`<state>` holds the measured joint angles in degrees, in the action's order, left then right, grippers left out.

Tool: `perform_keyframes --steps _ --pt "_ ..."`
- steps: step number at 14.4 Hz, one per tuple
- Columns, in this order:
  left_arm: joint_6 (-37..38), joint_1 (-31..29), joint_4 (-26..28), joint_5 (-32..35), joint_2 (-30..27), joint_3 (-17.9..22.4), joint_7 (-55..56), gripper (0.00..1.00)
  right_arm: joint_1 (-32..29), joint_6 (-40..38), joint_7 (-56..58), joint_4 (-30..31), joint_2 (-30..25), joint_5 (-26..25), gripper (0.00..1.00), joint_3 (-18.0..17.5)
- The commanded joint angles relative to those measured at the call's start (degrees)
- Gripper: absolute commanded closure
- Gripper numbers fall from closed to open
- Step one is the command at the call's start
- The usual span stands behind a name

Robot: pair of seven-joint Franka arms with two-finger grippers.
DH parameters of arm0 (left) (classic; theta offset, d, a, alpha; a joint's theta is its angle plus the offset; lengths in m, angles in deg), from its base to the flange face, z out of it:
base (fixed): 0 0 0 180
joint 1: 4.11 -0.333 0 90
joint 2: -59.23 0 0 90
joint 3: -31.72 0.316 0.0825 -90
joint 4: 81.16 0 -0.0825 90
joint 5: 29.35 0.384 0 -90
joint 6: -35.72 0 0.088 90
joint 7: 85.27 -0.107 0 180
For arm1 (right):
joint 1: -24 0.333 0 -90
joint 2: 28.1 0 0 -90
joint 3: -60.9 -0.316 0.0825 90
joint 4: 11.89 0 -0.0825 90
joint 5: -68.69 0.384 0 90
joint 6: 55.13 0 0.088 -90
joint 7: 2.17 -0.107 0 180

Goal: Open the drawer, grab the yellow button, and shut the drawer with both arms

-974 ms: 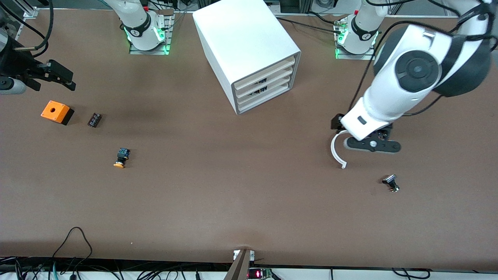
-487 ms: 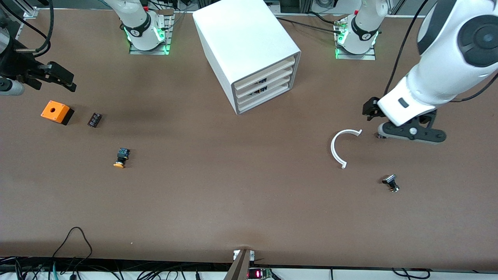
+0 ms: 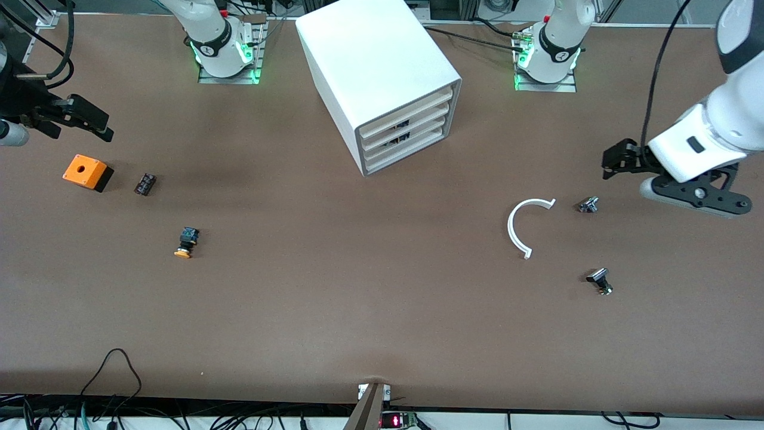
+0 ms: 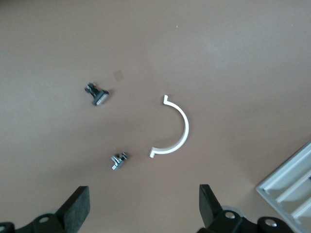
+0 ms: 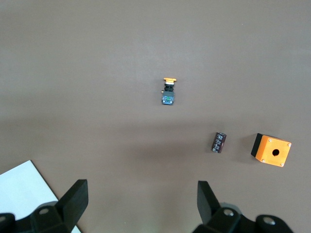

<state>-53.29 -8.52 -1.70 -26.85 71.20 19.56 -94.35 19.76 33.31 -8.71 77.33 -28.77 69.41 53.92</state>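
Both pincers are spread wide and hold nothing. My left gripper [image 3: 621, 164] hangs over the table's left-arm end, above a small metal part [image 3: 588, 205]. My right gripper [image 3: 80, 116] waits over the right-arm end, above the orange box [image 3: 87, 172].

I see the button [image 3: 186, 242] lying on its side on the table, nearer the front camera than the orange box and the small dark block [image 3: 145, 183]. The drawer cabinet [image 3: 382, 77] looks shut.

I think the button is tiny, light and hard, and could roll. I would pinch its black body, not the smooth cap.

My right wrist view shows its blue bit [image 5: 168, 99] clearly. My left wrist view shows the white curved strip [image 4: 175, 133] and a second small metal part [image 4: 97, 94], but no button.
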Motion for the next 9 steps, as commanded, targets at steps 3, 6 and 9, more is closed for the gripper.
perform_keyframes --steps 3,6,9 --pt "-12.8 5.6 20.5 -4.6 -13.5 11.3 -3.9 0.01 -0.5 -0.1 0.3 -0.1 -0.8 1.2 0.01 -0.4" --pt "-6.8 6.6 16.9 -4.1 -12.6 11.9 -3.5 0.01 -0.5 0.3 4.1 -0.1 -0.6 1.1 0.01 -0.4" --pt "-2.0 6.5 12.7 -4.3 -9.5 11.9 1.1 0.01 -0.5 0.5 4.9 -0.1 -0.4 1.0 0.01 -0.4"
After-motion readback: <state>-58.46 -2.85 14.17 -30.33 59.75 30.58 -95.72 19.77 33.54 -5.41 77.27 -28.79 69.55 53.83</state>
